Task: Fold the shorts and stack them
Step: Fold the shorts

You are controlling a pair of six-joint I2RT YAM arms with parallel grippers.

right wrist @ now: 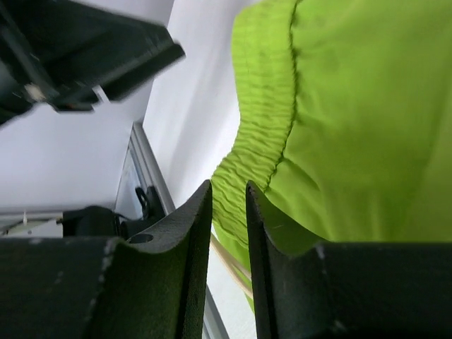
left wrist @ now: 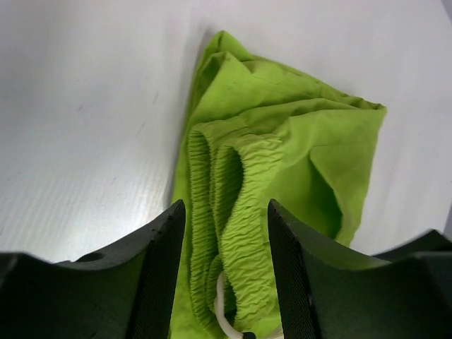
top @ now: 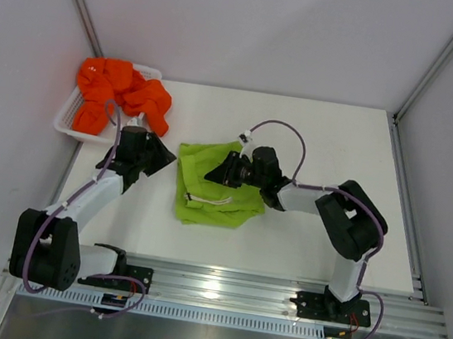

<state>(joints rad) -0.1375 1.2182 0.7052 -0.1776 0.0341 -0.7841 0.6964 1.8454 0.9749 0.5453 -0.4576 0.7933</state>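
Green shorts [top: 217, 187] bunched mid-frame on table [top: 340, 134]; orange shorts [top: 120, 93] in basket [top: 64, 120], upper left; left claw [left wrist: 226, 212] wide, hovering just left of green shorts; right claw [right wrist: 228, 194] narrow at waistband, grip unclear.

bare table [top: 339, 142] right of green shorts [top: 208, 185], basket [top: 66, 119] blocking far-left corner
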